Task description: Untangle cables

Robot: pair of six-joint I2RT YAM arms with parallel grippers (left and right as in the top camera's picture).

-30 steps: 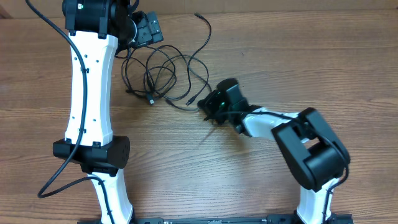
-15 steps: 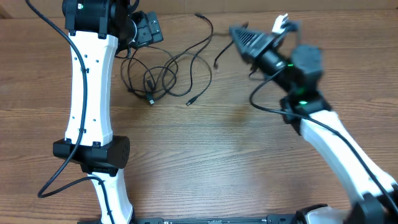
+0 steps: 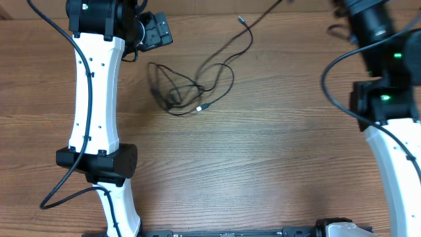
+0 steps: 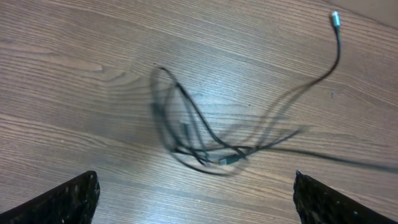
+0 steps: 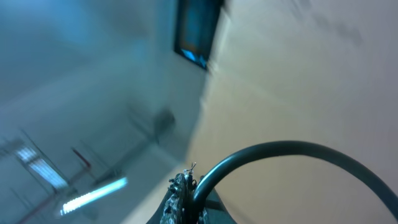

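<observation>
Overhead table point(image 3: 263, 164): wood-grain top, beneath both arms and the cord tangle.
Left arm point(image 3: 95, 99): white links, black joints, reaching from the near edge to the far left corner.
Right arm point(image 3: 388, 99): raised at the far right, green lights lit, upper end cut off by the frame edge.
Cables point(image 3: 191, 89): thin black cords in a loose knot of loops on the wood, just ahead of the left claw and to its right; one strand stretched up and away toward the right claw.
Left claw point(image 4: 196, 208): spread wide, holding nothing, well above the table, with the tangle beyond and between its two fingers point(image 4: 62, 202).
Right claw point(image 5: 183, 199): closed tight, lifted high and pointed at a blurred room; seemingly pinching a cable strand that arches away from its tips, though the view is smeared.
Loose plug point(image 4: 334, 17): silver tip at a free cord end, well beyond the left claw, past the knot.
</observation>
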